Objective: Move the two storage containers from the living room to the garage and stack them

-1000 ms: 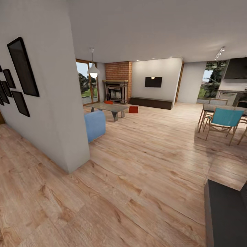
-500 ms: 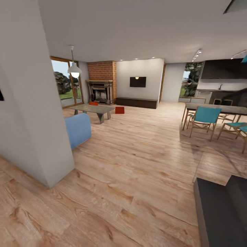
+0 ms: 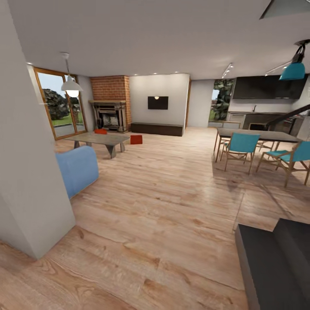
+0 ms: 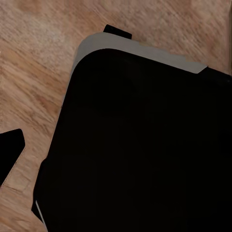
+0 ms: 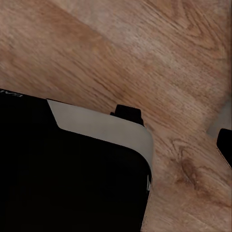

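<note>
I am on the light wood plank floor (image 3: pixel 172 185) with the living room far ahead. Two small orange-red storage containers stand on the floor there. One container (image 3: pixel 136 139) is just right of the low coffee table (image 3: pixel 100 139). The other container (image 3: pixel 100 131) is behind the table, in front of the dark fireplace (image 3: pixel 108 117). Both wrist views look down on my black base (image 4: pixel 140 145) (image 5: pixel 67 179) and the wood floor. A single dark fingertip (image 4: pixel 9 150) shows at the frame edge in the left wrist view, and another fingertip (image 5: pixel 225 145) in the right wrist view.
A white wall corner (image 3: pixel 34 181) stands close on the left, with a blue seat (image 3: pixel 77 168) behind it. A dining table (image 3: pixel 258 135) with teal chairs (image 3: pixel 241 146) is on the right. A dark block (image 3: pixel 275 262) sits at the near right. A brick chimney (image 3: pixel 110 88), TV (image 3: pixel 157 102) and low bench (image 3: pixel 157 129) line the far wall.
The head view has swung and advanced: the wall with picture frames has slid out on the left, and the dining table, chairs and kitchen have moved further into view on the right. The containers have not moved.
</note>
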{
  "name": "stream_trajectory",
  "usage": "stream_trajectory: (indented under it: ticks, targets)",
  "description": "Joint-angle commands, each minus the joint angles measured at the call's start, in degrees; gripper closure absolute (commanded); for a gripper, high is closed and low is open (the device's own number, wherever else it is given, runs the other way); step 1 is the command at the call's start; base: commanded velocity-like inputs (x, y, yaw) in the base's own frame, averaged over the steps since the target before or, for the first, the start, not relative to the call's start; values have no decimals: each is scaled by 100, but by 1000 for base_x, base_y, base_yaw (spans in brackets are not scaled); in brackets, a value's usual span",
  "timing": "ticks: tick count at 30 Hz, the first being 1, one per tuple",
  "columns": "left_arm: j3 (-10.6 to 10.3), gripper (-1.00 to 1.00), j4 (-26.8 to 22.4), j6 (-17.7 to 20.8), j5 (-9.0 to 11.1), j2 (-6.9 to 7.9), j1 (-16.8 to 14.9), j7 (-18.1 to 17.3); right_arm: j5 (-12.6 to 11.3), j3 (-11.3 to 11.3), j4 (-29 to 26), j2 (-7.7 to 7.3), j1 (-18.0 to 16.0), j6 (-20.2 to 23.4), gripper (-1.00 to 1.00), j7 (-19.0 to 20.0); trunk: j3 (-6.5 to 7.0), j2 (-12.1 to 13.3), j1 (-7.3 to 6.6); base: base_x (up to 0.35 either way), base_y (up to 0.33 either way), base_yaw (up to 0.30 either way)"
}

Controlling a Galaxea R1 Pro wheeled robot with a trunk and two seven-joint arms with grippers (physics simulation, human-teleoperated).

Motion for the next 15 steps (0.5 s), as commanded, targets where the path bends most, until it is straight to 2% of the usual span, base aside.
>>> stream_trajectory:
  ticks: [1, 15]
  targets:
    - [8, -100, -11, 19, 29, -2, 0, 19, -62, 39, 13, -6, -5, -30, -100, 9, -6, -3, 3, 322, 95, -13]
    - [23, -100, -11, 17, 46, 7, 0, 19, -20, 117, 13, 5, -5, -28, -100, 1, -6, -3, 3, 322, 94, -1]
